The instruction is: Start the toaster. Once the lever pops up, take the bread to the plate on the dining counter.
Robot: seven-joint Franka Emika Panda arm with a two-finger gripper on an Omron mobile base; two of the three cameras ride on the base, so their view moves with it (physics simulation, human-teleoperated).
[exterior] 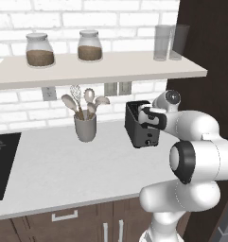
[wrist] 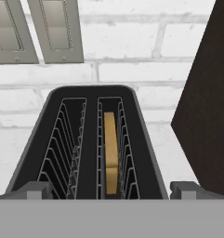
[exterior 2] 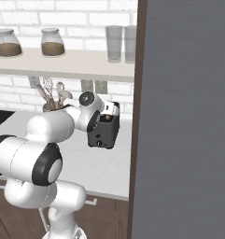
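The dark grey toaster stands on the light counter by the brick wall, next to a dark tall panel. In the hand view I look down into its two slots. The bread, a tan slice on edge, sits low in the right slot of the toaster. My gripper hovers just above the toaster's near end, also seen from the right as the gripper. The gripper is open, its fingertips spread narrower than the toaster, holding nothing. The plate and the dining counter are out of view.
A grey utensil cup with spoons stands left of the toaster. A black cooktop lies at the far left. The shelf above carries jars and glasses. The dark tall panel closes off the right side.
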